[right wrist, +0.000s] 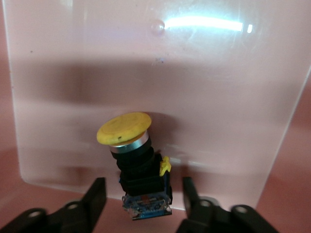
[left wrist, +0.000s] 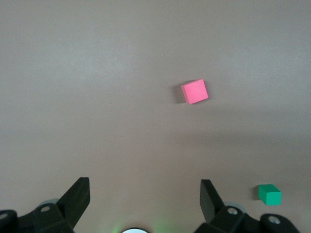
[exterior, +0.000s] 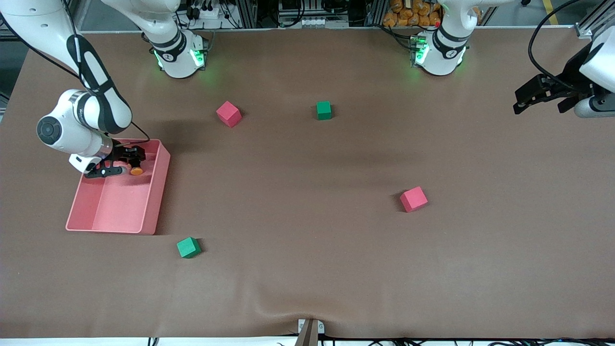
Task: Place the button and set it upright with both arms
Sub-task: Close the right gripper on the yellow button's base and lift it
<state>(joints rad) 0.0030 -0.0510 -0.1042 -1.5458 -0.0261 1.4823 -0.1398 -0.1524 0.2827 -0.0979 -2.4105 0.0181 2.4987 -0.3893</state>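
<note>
Front view: right gripper (exterior: 126, 166) down inside the pink bin (exterior: 153, 202) at the right arm's end of the table; button (exterior: 136, 169) in the bin right at its fingertips, orange cap showing; grip can't be judged here; left gripper (exterior: 537, 98) up over the left arm's end of the table, waiting; two red cubes (exterior: 228, 113) (exterior: 413, 199) and two green cubes (exterior: 324, 110) (exterior: 188, 247) scattered on the brown table (exterior: 307, 269).

Left wrist view: left gripper (left wrist: 145, 196) jaws spread wide, nothing between them; red cube (left wrist: 195, 91) and green cube (left wrist: 269, 194) on the table below.

Right wrist view: right gripper (right wrist: 145, 199) jaws partly open, either side of the button's (right wrist: 137, 160) black body; a gap shows on each side, not clamped; button on its side, cap toward the bin wall.
</note>
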